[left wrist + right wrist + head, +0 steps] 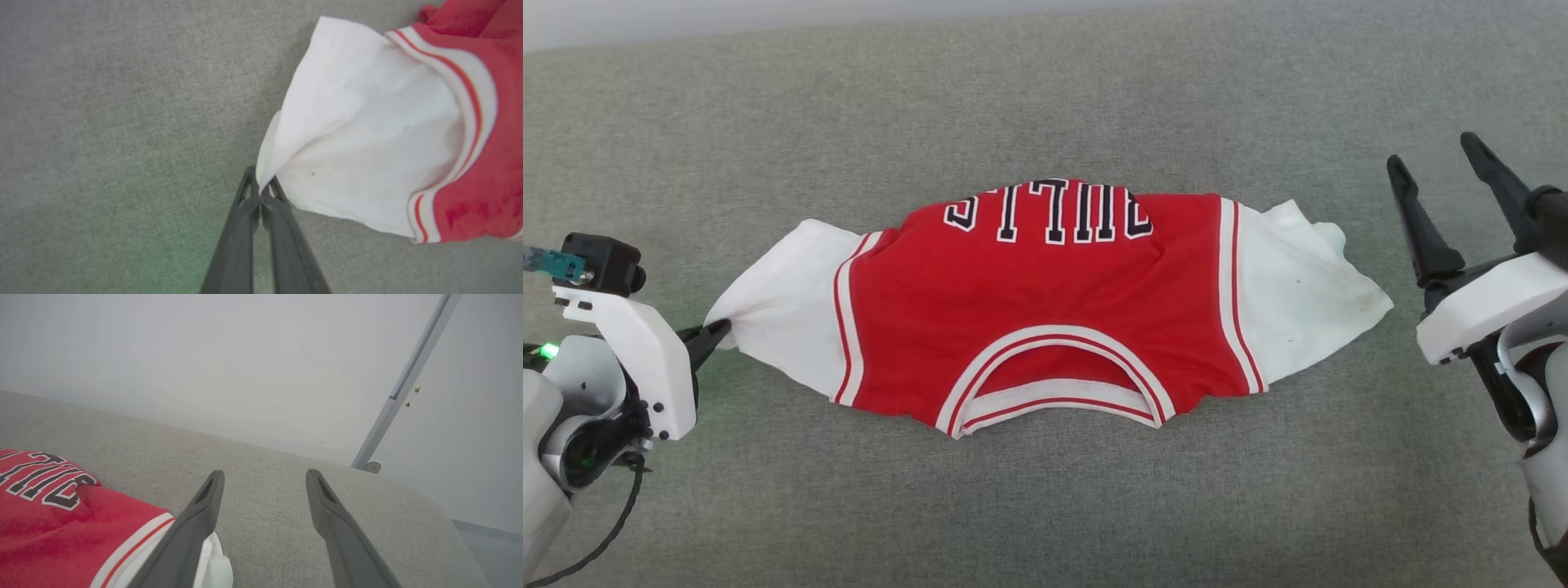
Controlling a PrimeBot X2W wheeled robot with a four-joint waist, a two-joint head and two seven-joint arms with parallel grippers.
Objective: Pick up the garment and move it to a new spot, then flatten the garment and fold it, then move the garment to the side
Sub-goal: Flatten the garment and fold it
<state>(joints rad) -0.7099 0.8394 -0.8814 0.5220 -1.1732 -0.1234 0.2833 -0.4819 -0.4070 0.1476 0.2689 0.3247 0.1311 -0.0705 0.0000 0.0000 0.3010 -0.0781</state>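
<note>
**Left tool pinching the jersey's corner, right tool wide and free**

I see the jersey (1045,310) lying across the middle of the grey fabric-covered desk (1045,506). Its red body is in the centre, and a white panel is spread out on each side. The striped neckline (1054,333) faces me. The black lettering (1049,212) runs upside down along the far edge.

My left tool (715,333) is closed on the tip of the left white panel. In the left wrist view the two dark fingers (245,228) meet with the white cloth (367,134) caught between their tips (260,185), and the fabric fans out from that point toward the red striped edge.

My right tool (1433,155) stands wide apart and holds nothing. It sits just beyond the jersey's right white corner, not touching it. In the right wrist view its fingers (265,473) point over bare grey fabric, with the jersey (61,526) at lower left. A pale wall (245,355) and a slanted metal pole (408,379) are behind.
</note>
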